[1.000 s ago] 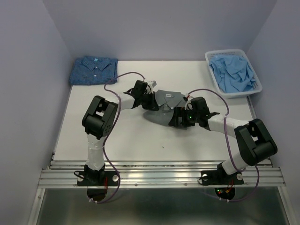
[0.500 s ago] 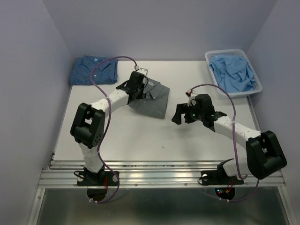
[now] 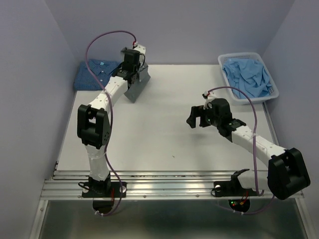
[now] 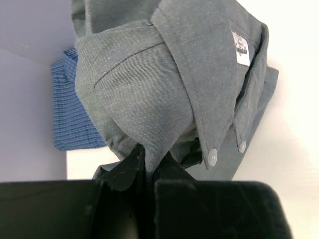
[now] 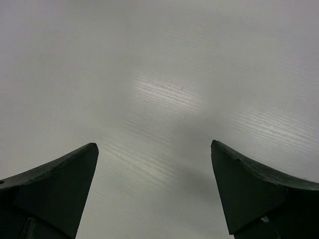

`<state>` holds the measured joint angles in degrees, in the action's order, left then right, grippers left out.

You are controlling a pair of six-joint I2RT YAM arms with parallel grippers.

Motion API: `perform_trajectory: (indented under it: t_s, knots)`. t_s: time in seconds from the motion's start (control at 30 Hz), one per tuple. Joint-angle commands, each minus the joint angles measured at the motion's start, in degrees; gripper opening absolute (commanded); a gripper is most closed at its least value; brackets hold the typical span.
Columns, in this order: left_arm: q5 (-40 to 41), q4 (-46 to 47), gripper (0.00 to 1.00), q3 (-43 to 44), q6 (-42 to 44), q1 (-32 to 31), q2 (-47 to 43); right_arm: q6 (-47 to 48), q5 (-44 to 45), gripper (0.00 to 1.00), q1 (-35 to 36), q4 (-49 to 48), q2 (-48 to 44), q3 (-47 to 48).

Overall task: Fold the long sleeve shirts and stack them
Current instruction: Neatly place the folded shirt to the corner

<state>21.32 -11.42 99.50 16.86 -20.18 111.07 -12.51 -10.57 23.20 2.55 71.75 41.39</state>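
Done: the blue checked shirt [image 3: 94, 74] lies folded flat in the far left corner of the worktop [image 3: 164, 144]. The grey shirt [image 3: 135, 85] looks folded into a compact bundle, with its collar and label showing in the left wrist view.
Left to do: by my judgement the stacking. The grey shirt hangs just beside the blue checked one, toward the worktop's middle, not on it. It has yet to be laid on top and let go.
Possible further work: a basket [image 3: 223, 63] at the far right corner holds crumpled pale blue cloth [image 3: 249, 77]. I cannot tell whether that belongs to the job.
Left fingers [image 4: 124, 169]: closed tight, pinching a fold of the grey shirt below its collar, and the bundle hangs from this pinch. I cannot tell whether its lower edge touches the worktop.
Right fingers [image 5: 60, 172]: spread wide, holding and touching nothing. They are above bare worktop right of the middle, well apart from both shirts.
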Motion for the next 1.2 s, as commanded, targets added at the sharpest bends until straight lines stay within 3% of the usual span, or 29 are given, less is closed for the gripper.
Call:
perform_trajectory:
  t_s: [0.0, 0.13, 0.37, 0.73, 1.17]
  knots:
    - [2.14, 1.05, 0.00, 5.78, 5.10, 1.81, 1.95, 1.53, 3.53, 1.00, -0.35, -1.93, -0.38, 0.80]
    - [2.33, -0.61, 0.00, 11.66, 7.57, 3.39, 5.03, 1.79, 3.54, 1.00, -0.35, -1.93, 0.24, 1.33]
    - [0.22, -4.84, 0.00, 24.50, 4.50, 6.82, 8.73, 1.70, 3.89, 1.00, -0.35, -1.93, 0.24, 1.07]
    - [-6.28, -5.46, 0.00, 26.44, 0.19, 12.27, 10.57, 1.70, 3.89, 1.00, -0.35, -1.93, 0.06, 1.33]
    - [-10.07, -2.56, 0.00, 32.68, -7.36, 21.57, 21.03, 2.05, 4.85, 1.00, -0.35, -0.17, 2.70, 3.88]
